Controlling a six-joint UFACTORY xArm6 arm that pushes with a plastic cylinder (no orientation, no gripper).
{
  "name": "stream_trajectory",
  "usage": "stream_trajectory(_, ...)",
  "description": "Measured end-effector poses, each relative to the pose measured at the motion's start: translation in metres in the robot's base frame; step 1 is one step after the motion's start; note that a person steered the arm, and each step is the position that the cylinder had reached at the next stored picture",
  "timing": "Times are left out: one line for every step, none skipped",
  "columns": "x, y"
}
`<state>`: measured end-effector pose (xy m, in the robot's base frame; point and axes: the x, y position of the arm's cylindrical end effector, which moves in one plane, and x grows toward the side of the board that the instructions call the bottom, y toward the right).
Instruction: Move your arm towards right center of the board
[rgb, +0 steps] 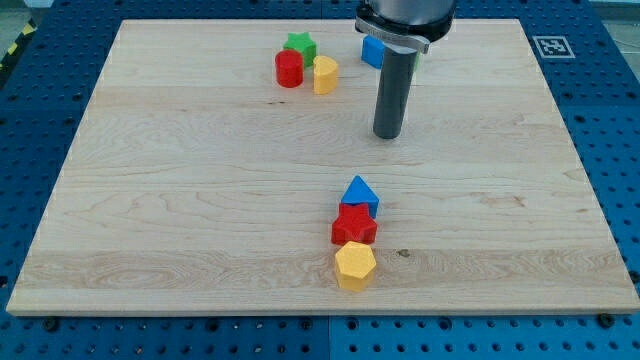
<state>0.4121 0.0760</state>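
Note:
My tip (388, 135) rests on the wooden board (180, 200) a little above its middle, right of centre. A blue block (372, 50) sits just behind the rod near the view's top, partly hidden by the arm. To the tip's upper left stand a red cylinder (289, 69), a green star block (299, 45) and a yellow block (325, 74), close together. Below the tip a blue triangular block (360, 193), a red star block (354, 225) and a yellow hexagonal block (355, 265) form a touching column.
The board lies on a blue perforated table (610, 120). A black-and-white marker tag (551, 46) sits at the board's top right corner.

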Motion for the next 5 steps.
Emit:
stream_trajectory(0.0,0.0)
stream_trajectory(0.005,0.032)
stream_trajectory(0.004,0.074)
stream_trajectory(0.001,0.086)
stream_trajectory(0.001,0.087)
